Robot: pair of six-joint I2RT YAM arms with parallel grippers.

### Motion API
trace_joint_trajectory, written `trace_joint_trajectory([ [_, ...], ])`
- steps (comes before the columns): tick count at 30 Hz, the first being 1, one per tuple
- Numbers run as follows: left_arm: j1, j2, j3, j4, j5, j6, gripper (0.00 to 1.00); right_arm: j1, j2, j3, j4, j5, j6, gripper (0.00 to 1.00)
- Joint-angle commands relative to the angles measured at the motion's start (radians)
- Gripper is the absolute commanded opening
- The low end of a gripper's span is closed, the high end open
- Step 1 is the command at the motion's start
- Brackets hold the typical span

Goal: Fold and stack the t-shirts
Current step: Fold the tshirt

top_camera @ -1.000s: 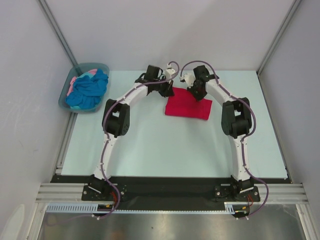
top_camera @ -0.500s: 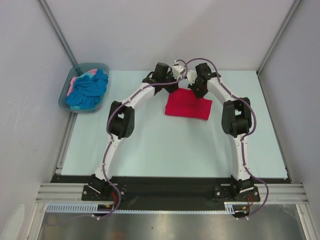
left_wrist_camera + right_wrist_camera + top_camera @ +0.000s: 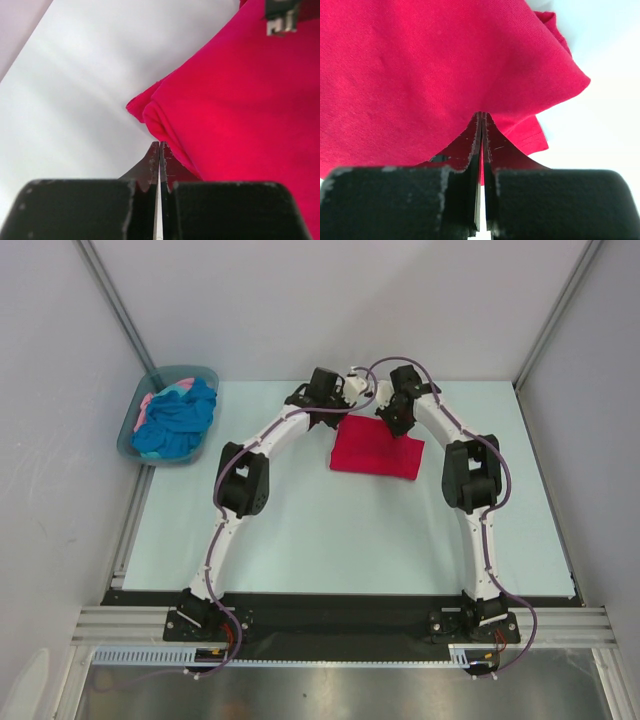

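Lying folded on the bench (image 3: 300,520), toward its far middle, the red shirt (image 3: 375,452) has both end effectors at its far edge. The right end effector (image 3: 481,116) is closed, pinching a tented fold of red cloth at its tips. The left end effector (image 3: 160,145) is closed too, its tips at the shirt's far-left corner; whether any cloth is caught there I cannot tell. The blue shirt (image 3: 180,420) and pink shirt (image 3: 150,402) lie bunched in the tub (image 3: 130,430), beside the bench's far-left corner.
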State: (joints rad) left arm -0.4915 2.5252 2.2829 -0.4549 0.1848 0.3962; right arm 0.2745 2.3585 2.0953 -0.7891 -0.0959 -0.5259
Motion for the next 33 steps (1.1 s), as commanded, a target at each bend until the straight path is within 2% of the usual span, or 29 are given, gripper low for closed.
trace_joint_trajectory([
  [1, -0.004, 0.026, 0.041, -0.074, -0.036, 0.078, 0.0, 0.022, -0.027, 0.065, 0.031, -0.041, 0.0, 0.0],
  [4, -0.005, 0.021, 0.046, -0.087, -0.019, 0.148, 0.0, 0.022, -0.033, 0.048, 0.027, -0.041, 0.001, 0.0],
  [12, -0.012, 0.014, 0.024, -0.087, -0.105, 0.424, 0.0, 0.019, -0.025, 0.052, 0.034, -0.042, -0.003, 0.0],
  [15, -0.012, 0.01, -0.012, -0.054, -0.113, 0.536, 0.0, 0.02, -0.015, 0.068, 0.03, -0.041, -0.002, 0.0],
  [23, -0.001, -0.006, -0.083, 0.122, -0.028, 0.8, 0.0, 0.012, 0.002, 0.078, 0.037, -0.016, -0.016, 0.0],
  [28, 0.005, -0.017, -0.094, 0.222, 0.015, 0.823, 0.01, -0.009, 0.005, 0.075, 0.04, -0.005, -0.017, 0.0],
  [31, 0.011, -0.026, -0.086, 0.243, 0.03, 0.77, 0.0, -0.026, -0.002, 0.066, 0.045, 0.004, -0.003, 0.0],
  [33, 0.011, -0.057, -0.132, 0.258, 0.064, 0.77, 0.0, -0.032, -0.013, 0.049, 0.057, 0.016, -0.003, 0.0],
])
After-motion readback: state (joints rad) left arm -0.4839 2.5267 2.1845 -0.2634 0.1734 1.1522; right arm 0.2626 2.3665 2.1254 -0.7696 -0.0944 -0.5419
